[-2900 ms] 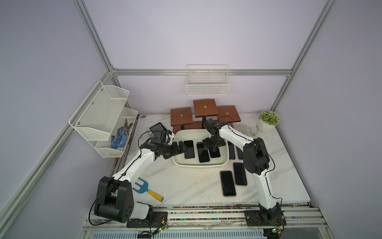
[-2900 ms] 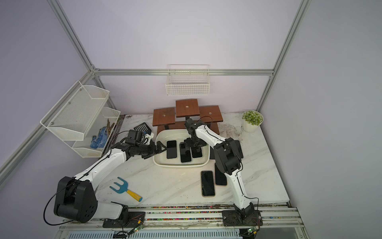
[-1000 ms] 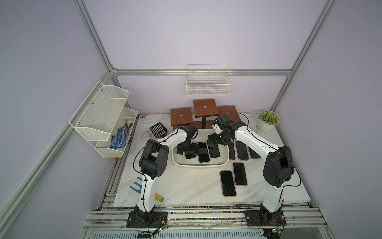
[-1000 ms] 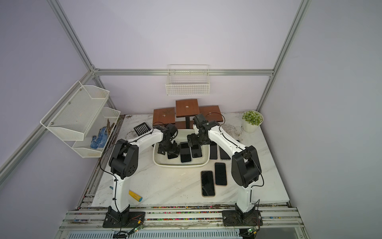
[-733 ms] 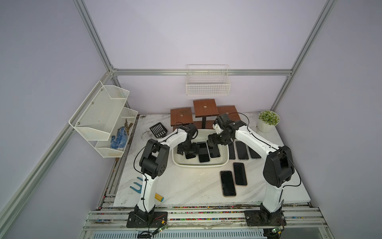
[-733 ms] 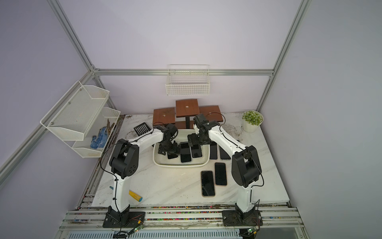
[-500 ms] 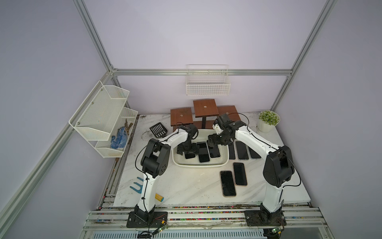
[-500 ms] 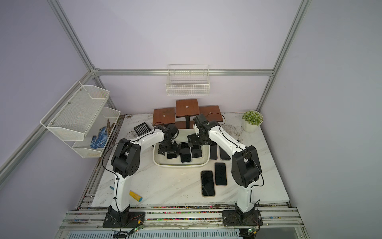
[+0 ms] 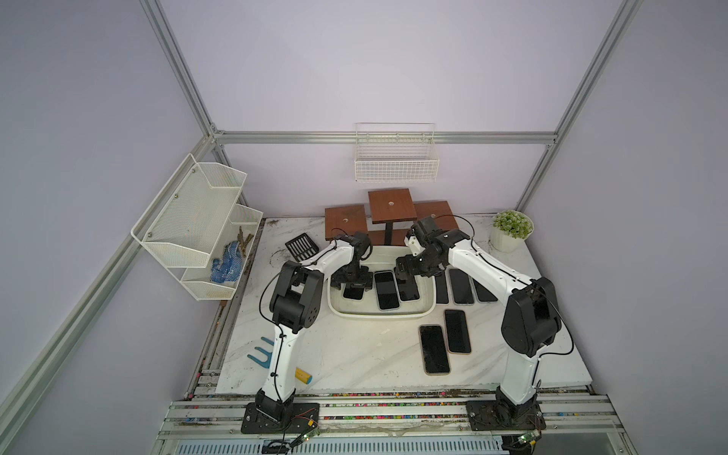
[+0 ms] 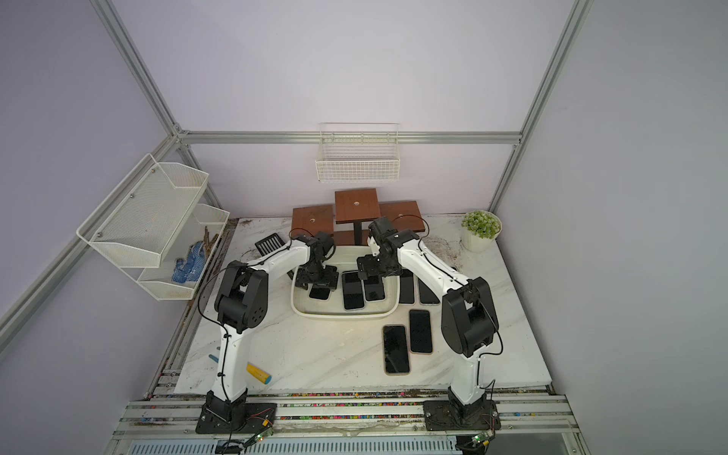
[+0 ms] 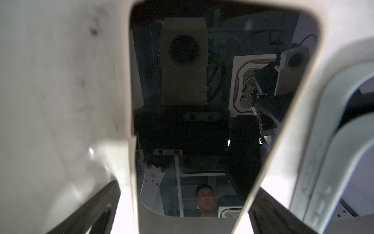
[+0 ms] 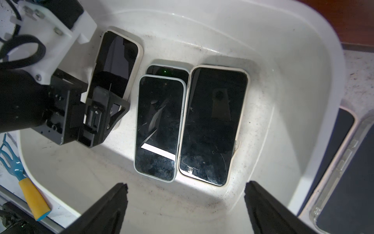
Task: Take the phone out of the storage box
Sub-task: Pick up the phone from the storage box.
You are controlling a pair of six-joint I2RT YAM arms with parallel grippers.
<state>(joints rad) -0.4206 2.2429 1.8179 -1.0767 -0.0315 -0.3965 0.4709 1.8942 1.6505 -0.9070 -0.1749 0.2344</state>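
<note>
- The left gripper (image 9: 352,284) points straight down over the phone (image 12: 115,66) on its own side of the storage box (image 9: 378,315). Its jaws are spread wide, one finger off each long edge. I judge this a stance for pinching across the narrow way, since a flat phone offers little else to grab.
- Its wrist view shows the dark fingers (image 11: 95,204) on either side of the glass. I cannot tell whether either touches the case, and nothing is lifted.
- The right gripper (image 12: 186,192) hangs over the box's other half, jaws wide and empty. Its tips are clear of the cream-cased phone (image 12: 214,125) and the green-cased phone (image 12: 159,125) — likely lined up for one of those.
- The box holds four phones, screens up:
  - the one under the left gripper, near the wall;
  - the green-cased one, lying on a hidden phone (image 12: 168,69) (only its top end peeks out);
  - the cream one just beside them.
- Five more phones lie on the table (image 9: 354,354) outside the box, so the job looks over half done. A row of three (image 9: 461,285) sits just beside it on the right arm's side, and a pair (image 9: 433,348) lies nearer the front.
- The wall basket (image 9: 396,165) shows nothing inside, while the mesh shelf (image 9: 197,220) holds a blue glove (image 9: 224,264).
</note>
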